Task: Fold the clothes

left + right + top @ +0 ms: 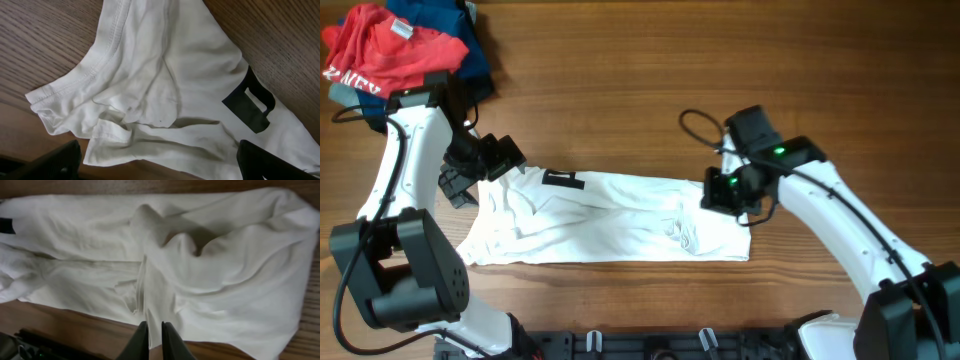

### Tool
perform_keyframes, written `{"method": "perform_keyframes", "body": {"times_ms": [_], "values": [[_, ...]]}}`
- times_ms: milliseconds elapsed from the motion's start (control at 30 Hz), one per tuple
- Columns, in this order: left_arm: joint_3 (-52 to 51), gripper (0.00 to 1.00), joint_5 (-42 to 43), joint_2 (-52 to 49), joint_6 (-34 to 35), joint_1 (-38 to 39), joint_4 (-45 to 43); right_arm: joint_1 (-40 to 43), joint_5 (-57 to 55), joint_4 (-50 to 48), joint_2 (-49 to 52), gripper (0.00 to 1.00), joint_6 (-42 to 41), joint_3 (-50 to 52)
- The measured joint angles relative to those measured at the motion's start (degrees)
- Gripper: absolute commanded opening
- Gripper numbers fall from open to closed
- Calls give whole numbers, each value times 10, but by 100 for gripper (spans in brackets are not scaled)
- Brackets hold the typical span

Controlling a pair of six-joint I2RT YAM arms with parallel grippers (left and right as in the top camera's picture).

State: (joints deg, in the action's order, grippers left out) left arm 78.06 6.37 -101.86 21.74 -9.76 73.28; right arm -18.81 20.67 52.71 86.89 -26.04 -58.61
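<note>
The white shirt (610,220) lies across the middle of the worktop (620,90) as a long, wrinkled band running from side to side. Its small dark label (563,179) faces up near the top edge, toward the left end. In the left wrist view the stitched collar (105,55) curves along the upper left of the cloth. Below it the fabric is bunched into soft overlapping folds, with the label off to the right. The right end of the band is creased and rumpled, with a raised ridge of cloth running down toward the near hem.

The left pincer (159,152) hangs over the collar end with its jaws spread wide. One dark finger (60,160) shows at each lower corner of its view, and neither grips any fabric. The right pincer (155,330) sits at the shirt's right end. Its two fingers (141,337) are drawn almost together, with only a slit between them. They point at the ridge near the hem, and no cloth is pinched there.

A red T-shirt (380,50) lies crumpled on navy garments (455,25) in the far left corner, well apart from the white shirt. A black cable (698,125) loops behind the right arm.
</note>
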Motion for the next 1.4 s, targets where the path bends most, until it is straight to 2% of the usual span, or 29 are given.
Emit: {"method": "perform_keyframes", "body": {"times_ms": [133, 333, 567, 700, 800, 900, 1000, 1100, 1133, 1200, 1300, 1400], "values": [[0, 100, 0, 0, 0, 0, 0, 34, 25, -25, 7, 9, 46, 3], [0, 100, 0, 0, 0, 0, 0, 39, 67, -69, 57, 11, 77, 28], [0, 100, 0, 0, 0, 0, 2, 43, 76, -146, 134, 22, 84, 35], [0, 100, 0, 0, 0, 0, 3, 72, 86, -189, 170, 21, 83, 35], [0, 100, 0, 0, 0, 0, 4, 97, 91, -211, 175, 12, 84, 34], [0, 100, 0, 0, 0, 0, 4, 128, 94, -186, 183, 12, 90, 18], [0, 100, 0, 0, 0, 0, 4, 157, 109, -129, 184, 20, 110, -18], [0, 100, 0, 0, 0, 0, 4, 168, 130, -59, 180, 34, 135, -75], [0, 100, 0, 0, 0, 0, 4, 168, 136, -36, 172, 33, 143, -89], [0, 100, 0, 0, 0, 0, 4, 168, 143, 0, 150, 24, 159, -103], [0, 100, 0, 0, 0, 0, 4, 168, 167, 39, 123, 24, 198, -103], [0, 100, 0, 0, 0, 0, 4, 168, 210, 9, 118, 26, 235, -58]]}}
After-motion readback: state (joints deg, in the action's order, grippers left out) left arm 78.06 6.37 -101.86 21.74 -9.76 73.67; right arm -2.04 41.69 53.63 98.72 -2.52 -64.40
